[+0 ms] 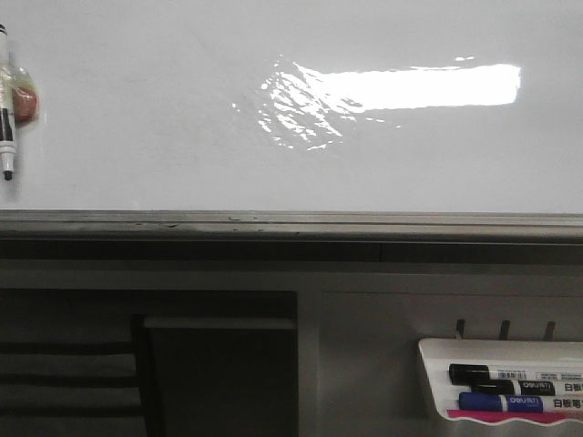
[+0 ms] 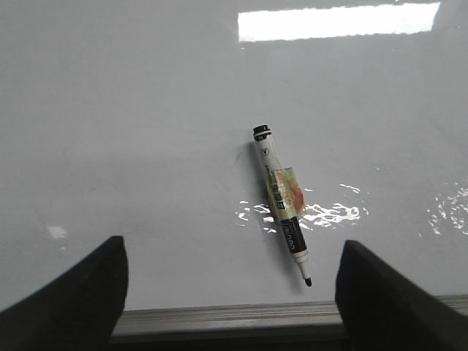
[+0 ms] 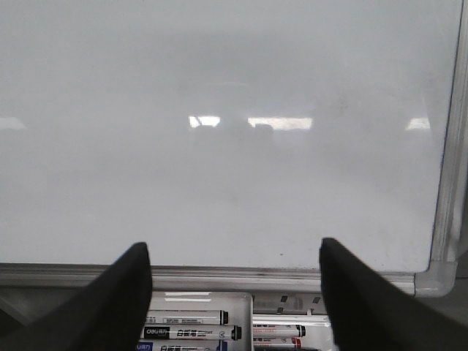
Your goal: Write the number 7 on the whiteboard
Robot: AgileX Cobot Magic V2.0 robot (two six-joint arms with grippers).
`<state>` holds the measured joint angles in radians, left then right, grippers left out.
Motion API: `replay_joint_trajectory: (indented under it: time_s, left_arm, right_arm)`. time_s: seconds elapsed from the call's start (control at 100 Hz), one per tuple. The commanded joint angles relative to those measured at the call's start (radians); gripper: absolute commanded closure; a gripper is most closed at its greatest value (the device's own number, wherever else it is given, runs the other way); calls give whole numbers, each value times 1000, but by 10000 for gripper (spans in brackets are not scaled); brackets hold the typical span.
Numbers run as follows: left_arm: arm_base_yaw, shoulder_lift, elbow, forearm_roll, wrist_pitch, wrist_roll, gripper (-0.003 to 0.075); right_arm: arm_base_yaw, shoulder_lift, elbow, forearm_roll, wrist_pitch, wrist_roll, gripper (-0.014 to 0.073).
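Whiteboard (image 1: 182, 118) fills the upper frame, blank: no number 7 yet drawn. A marker (image 1: 7, 109) clings at the upper left edge, uncapped tip down, presumably stuck there for pickup. Left gripper (image 2: 230, 292) and right gripper (image 3: 234, 292): jaws released, empty. Marker tray (image 1: 437, 382) lower right.

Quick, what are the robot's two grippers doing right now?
Left gripper: open, holding nothing; a marker sticks to the whiteboard ahead.
Right gripper: open, empty.
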<state>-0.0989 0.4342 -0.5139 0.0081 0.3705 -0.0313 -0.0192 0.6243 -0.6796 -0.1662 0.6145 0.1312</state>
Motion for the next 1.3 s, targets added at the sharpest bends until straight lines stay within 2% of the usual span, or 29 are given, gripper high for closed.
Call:
replay_joint_trajectory:
  time_s: [0.0, 0.18, 0.47, 0.71, 0.86, 1.29]
  left_arm:
    - [2, 16, -33, -8, -87, 0, 177]
    - [2, 25, -33, -67, -118, 0, 177]
    - [-6, 160, -52, -85, -50, 0, 177]
    - [-122, 353, -131, -89, 2, 2, 177]
    - [-166, 492, -167, -71, -38, 2, 177]
    - [-167, 784, -248, -32, -205, 2, 177]
  right_arm:
    - [3, 8, -36, -19, -71, -12, 155]
    - [3, 8, -36, -19, -71, -12, 155]
    - [3, 8, -36, 1, -71, -12, 155]
    - [3, 8, -36, 10, -71, -12, 155]
    - [3, 8, -36, 10, -71, -12, 155]
    - [3, 8, -36, 10, -74, -12, 155]
